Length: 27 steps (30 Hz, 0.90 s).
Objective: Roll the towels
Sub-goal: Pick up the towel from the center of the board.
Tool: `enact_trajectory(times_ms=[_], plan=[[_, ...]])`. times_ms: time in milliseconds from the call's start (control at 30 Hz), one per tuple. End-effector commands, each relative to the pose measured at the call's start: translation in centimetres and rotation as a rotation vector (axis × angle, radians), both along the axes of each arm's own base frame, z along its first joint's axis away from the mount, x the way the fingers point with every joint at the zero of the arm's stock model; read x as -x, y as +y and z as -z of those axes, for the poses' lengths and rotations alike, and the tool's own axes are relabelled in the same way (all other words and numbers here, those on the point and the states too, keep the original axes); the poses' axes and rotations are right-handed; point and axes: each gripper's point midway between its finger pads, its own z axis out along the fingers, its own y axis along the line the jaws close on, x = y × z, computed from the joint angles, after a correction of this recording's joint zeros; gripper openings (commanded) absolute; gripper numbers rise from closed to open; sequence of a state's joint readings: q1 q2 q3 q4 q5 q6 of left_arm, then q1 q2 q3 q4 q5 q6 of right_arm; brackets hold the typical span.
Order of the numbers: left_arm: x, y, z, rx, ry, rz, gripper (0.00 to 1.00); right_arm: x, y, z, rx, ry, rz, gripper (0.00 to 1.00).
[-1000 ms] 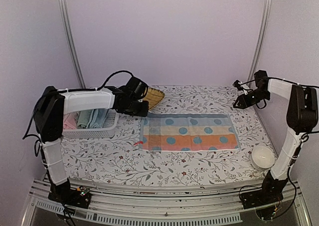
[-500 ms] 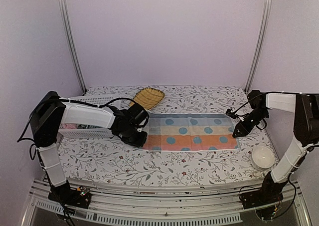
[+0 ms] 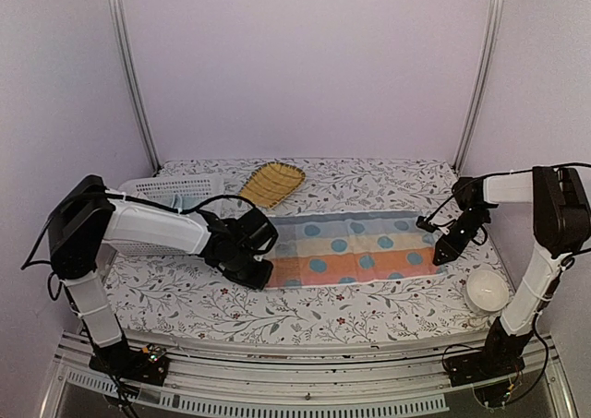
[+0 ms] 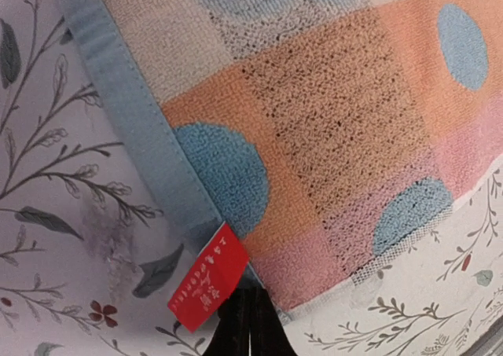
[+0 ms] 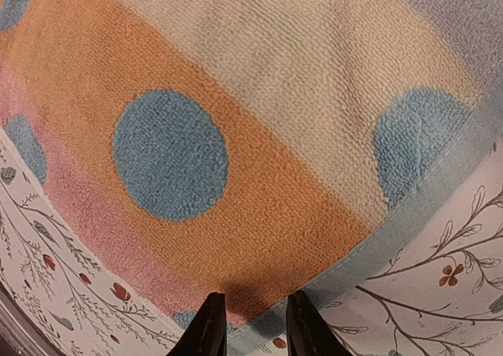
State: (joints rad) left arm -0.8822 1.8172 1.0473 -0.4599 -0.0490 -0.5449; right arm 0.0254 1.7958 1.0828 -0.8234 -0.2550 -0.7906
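The striped towel (image 3: 355, 252) lies spread in the middle of the floral table (image 3: 185, 298), long side running left to right. It shows bands of blue, cream, orange and pink, all dotted with blue circles.

Down at the towel's near left corner sits the left gripper (image 3: 261, 277). From the left wrist view its dark fingers (image 4: 236, 328) are pressed together with barely a line between them, and the corner of the towel (image 4: 330, 136) runs right into the tips: that is a pinch on the cloth. A red label (image 4: 208, 288) sewn on the blue hem sticks out just beside the fingertips.

Over on the far side, the right gripper (image 3: 441, 255) is down at the towel's near right corner. In the right wrist view the two fingers (image 5: 208, 328) stand a narrow gap apart, and the corner of the towel (image 5: 236, 97) with its blue hem sits between them. The cloth there looks flat, with no bunching, so the jaws straddle it rather than clamp it.

A white slotted basket (image 3: 171, 189) stands at the back left behind the left arm. A yellow ribbed tray (image 3: 271, 183) lies at the back, just beyond the towel's far left corner. A white bowl (image 3: 486, 292) sits near the right arm, close to the right corner but apart from the cloth.
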Motion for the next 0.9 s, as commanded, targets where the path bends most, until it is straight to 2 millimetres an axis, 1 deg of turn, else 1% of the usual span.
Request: enact_trajectory(times_ms=[0,133,200,267,333,400,433,467,533,567,633,667,733,800,867], plan=[[6.7,1.5,3.3,-0.085,0.176,0.025,0.03,0.1,-1.3,1.3,0.077,0.007,-0.011,0.30],[10.0,1.9,3.9,-0.117,0.221,0.032,0.01,1.0,-1.9,1.6,0.108,0.033,-0.021,0.29],[11.1,2.0,3.9,-0.122,0.235,0.036,0.00,1.6,-2.4,1.9,0.141,0.050,-0.030,0.29],[11.4,2.0,3.5,-0.132,0.234,0.038,0.00,1.9,-3.1,1.9,0.181,0.058,-0.036,0.29],[11.0,1.7,2.6,-0.132,0.216,0.045,0.00,1.7,-3.6,1.6,0.214,0.048,-0.045,0.29],[10.4,1.0,1.5,-0.123,0.193,0.064,0.00,1.3,-3.8,0.7,0.220,0.034,-0.054,0.29],[10.1,0.6,0.8,-0.118,0.181,0.080,0.01,0.9,-3.5,-0.3,0.204,0.027,-0.055,0.30],[9.8,0.0,0.0,-0.109,0.166,0.100,0.04,0.4,-3.1,-1.3,0.183,0.017,-0.057,0.30],[8.9,-0.6,-1.7,-0.099,0.134,0.123,0.14,-0.7,-1.9,-3.8,0.113,-0.014,-0.062,0.33],[8.3,-0.8,-2.6,-0.085,0.120,0.126,0.20,-1.7,-1.3,-5.3,0.081,-0.046,-0.065,0.35],[6.5,-1.2,-4.6,-0.035,0.085,0.107,0.26,-3.9,-0.2,-7.5,0.021,-0.107,-0.055,0.39],[5.5,-1.2,-5.4,-0.007,0.066,0.091,0.28,-5.1,0.2,-8.3,-0.004,-0.135,-0.043,0.40],[2.4,-0.5,-6.8,0.041,0.019,0.022,0.32,-7.8,0.9,-9.1,-0.047,-0.183,0.003,0.40],[-0.5,0.0,-7.8,0.084,-0.040,-0.042,0.34,-10.4,1.5,-9.2,-0.086,-0.214,0.044,0.40],[-2.7,-0.1,-8.6,0.142,-0.094,-0.087,0.38,-12.7,1.9,-8.9,-0.122,-0.226,0.093,0.40]])
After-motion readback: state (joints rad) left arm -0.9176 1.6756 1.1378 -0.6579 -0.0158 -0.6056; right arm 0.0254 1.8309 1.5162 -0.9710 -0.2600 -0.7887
